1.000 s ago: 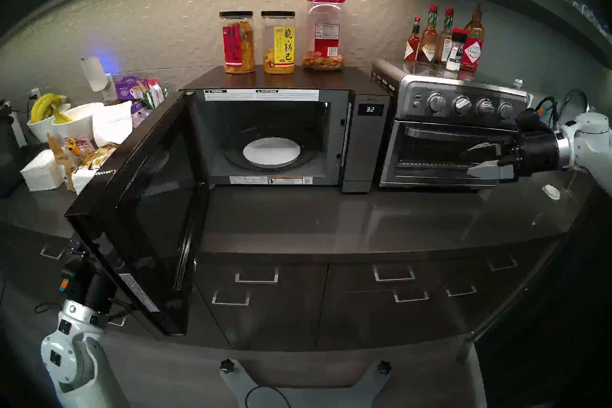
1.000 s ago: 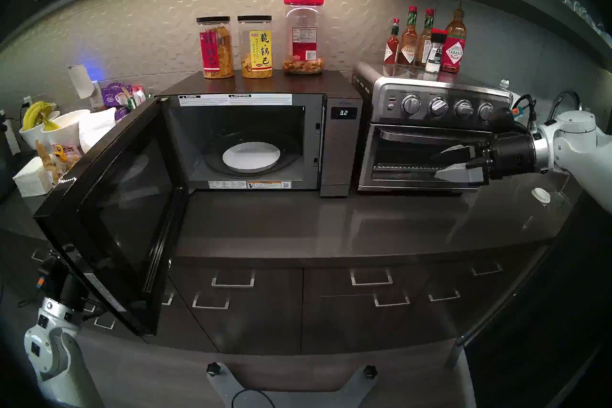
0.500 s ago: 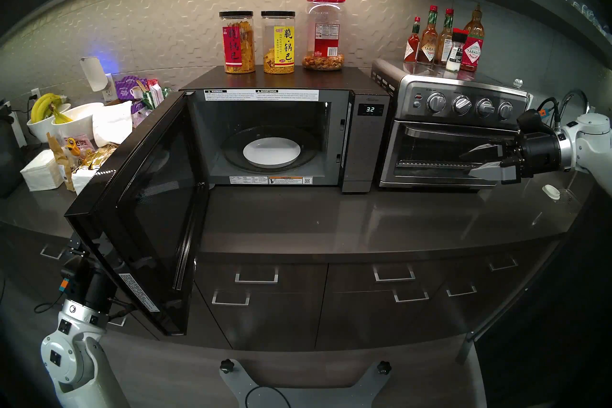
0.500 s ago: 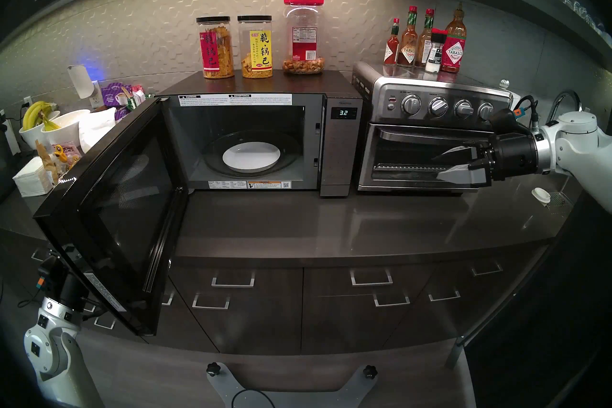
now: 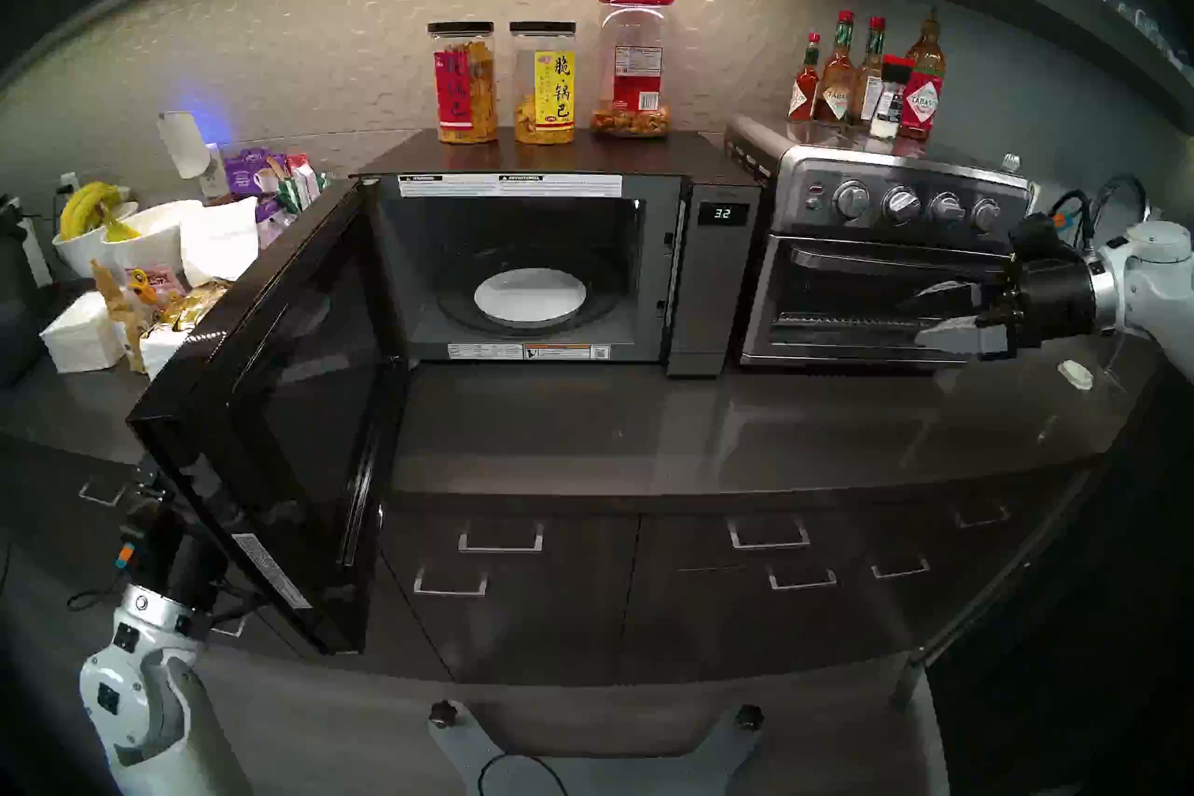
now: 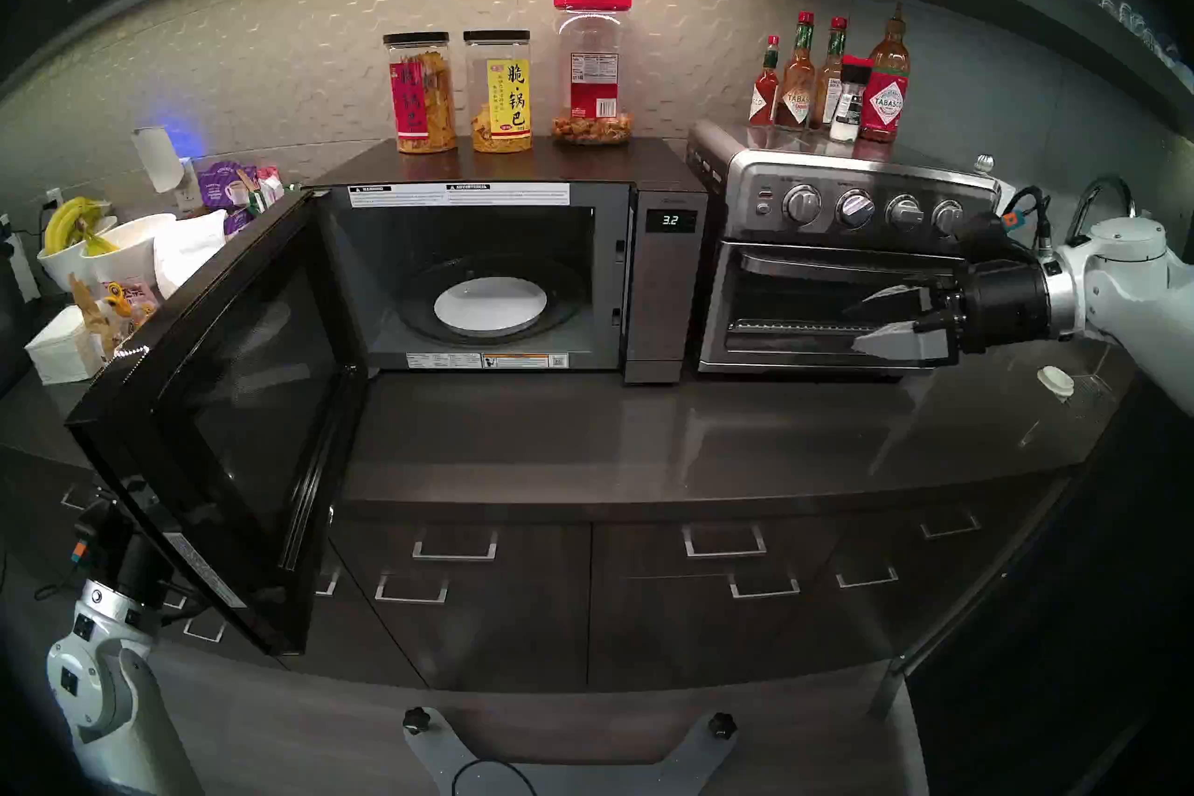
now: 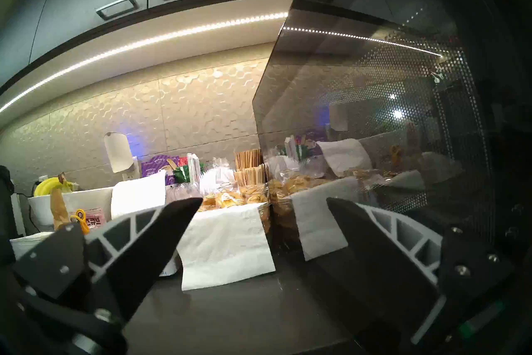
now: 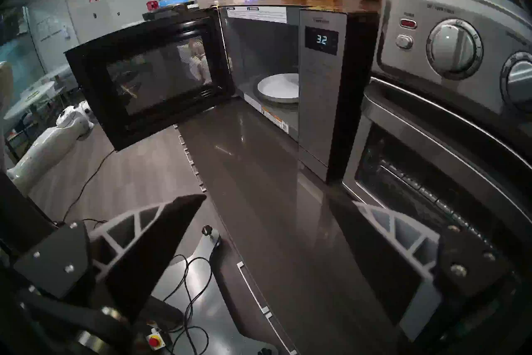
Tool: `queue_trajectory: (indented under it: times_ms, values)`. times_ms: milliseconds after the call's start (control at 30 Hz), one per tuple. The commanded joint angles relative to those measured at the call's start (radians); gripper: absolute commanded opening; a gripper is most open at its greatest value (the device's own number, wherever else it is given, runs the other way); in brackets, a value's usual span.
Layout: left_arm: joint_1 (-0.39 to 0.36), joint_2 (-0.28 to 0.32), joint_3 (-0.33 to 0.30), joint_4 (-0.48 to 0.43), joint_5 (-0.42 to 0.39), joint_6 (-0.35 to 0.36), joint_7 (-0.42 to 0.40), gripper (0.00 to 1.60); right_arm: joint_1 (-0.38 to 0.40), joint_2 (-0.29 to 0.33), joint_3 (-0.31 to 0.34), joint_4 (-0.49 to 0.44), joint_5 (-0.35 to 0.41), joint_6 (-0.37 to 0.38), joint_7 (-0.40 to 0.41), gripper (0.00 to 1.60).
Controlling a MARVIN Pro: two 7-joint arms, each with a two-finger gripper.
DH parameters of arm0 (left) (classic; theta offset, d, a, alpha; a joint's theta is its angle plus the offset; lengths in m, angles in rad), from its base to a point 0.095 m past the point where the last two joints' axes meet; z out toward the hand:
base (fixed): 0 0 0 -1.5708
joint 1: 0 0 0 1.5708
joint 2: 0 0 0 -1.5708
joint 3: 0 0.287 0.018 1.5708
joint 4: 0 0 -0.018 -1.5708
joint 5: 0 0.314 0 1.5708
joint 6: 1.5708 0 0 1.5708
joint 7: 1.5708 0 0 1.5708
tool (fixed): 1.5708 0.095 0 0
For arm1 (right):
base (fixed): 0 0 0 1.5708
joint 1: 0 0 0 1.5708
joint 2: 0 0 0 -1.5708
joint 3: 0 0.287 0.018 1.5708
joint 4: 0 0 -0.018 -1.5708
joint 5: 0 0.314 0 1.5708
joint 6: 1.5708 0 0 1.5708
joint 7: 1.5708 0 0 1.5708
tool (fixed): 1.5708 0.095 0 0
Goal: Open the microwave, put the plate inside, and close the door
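The plate (image 5: 530, 297) sits on the glass turntable (image 5: 526, 302) inside the microwave (image 5: 707, 284), whose door (image 5: 284, 407) hangs wide open. Behind the door, the left gripper (image 7: 264, 204) is spread empty; right of the microwave, before the toaster oven (image 5: 885, 258), the right gripper (image 5: 930, 316) is spread too.

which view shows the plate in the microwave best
The head stereo left view: the plate shows whole, lying on the glass turntable inside the open microwave. The head stereo right view shows nearly the same. The right wrist view catches only part of it, cut off by the control panel. The left wrist view shows just the door's outer face, no plate.
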Motion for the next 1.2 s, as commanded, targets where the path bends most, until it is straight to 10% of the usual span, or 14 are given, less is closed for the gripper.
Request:
queue_trajectory:
  times_ms: [0,1167]
  values:
    - [0.002,-0.002,0.001,-0.02,-0.002,-0.002,-0.001,1.6,0.071,-0.004,-0.01,-0.002,0.014,-0.001,-0.003,1.6]
    - [0.02,0.07,-0.108,0.002,-0.227,0.162,-0.104,1.6,0.223,-0.004,-0.163,-0.021,0.02,-0.002,-0.021,1.6]
